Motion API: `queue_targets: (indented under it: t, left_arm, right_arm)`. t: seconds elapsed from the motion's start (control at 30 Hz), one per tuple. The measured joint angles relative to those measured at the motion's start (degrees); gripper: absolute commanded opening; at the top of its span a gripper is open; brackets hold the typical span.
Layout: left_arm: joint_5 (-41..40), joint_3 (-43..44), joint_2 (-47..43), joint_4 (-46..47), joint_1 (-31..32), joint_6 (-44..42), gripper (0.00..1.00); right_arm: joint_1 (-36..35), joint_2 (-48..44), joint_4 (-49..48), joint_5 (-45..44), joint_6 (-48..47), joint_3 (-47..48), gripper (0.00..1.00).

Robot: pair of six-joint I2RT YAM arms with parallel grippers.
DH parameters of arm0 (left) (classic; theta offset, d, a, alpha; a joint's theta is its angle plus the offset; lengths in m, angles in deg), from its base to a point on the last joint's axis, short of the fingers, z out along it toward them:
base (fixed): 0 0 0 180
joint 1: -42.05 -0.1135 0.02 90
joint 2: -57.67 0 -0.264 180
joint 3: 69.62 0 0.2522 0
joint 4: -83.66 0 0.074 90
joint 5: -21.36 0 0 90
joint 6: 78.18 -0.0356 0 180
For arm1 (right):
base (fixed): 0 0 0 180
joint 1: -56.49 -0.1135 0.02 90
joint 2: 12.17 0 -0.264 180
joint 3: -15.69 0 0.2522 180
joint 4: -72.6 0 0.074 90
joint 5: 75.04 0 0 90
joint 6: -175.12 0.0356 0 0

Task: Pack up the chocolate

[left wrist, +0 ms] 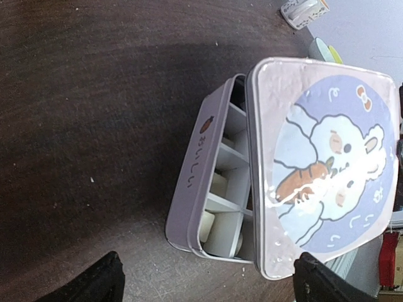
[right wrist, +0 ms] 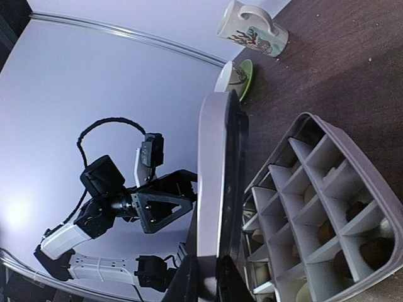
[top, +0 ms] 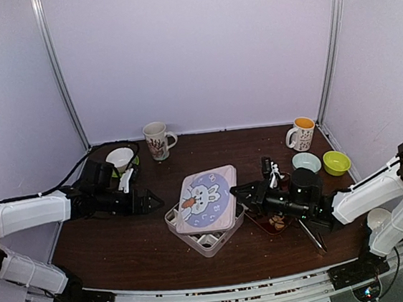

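Several chocolates lie beside right hand — pinching the lid — left hand agape.

Left arm reaches in low from the left side, forearm nearly level. The left gripper points right, jaws spread wide, holding nothing. Right arm stretches in from the right, elbow bent at the edge. The right gripper points left, its fingers pinched on a lid edge.

The tin bears the hiragana "おいしい" on its side wall beside a carrot mark; scattered characters on the lid are illegible.
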Motion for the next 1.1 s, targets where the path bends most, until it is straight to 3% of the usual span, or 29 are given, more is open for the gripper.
queue_targets:
  t: [0.37,0.67,0.87,1.1]
  left_arm:
    - [-1.3,0.1,1.2,0.0,1.3,0.4,0.96]
    - [-2.7,2.9,4.5,0.0,1.3,0.0,0.96]
    - [-3.8,2.9,4.1,-0.1,1.6,0.0,0.97]
    - [-5.5,2.3,0.3,-0.2,2.5,0.1,0.97]
  right_arm:
    - [3.6,8.1,4.0,4.1,-2.7,-0.7,0.22]
    - [3.6,9.3,4.0,6.9,-1.4,-1.4,0.42]
    - [3.6,5.3,9.7,7.0,-3.0,-1.3,0.66]
    - [3.6,-0.5,23.6,5.4,-7.9,-0.3,0.89]
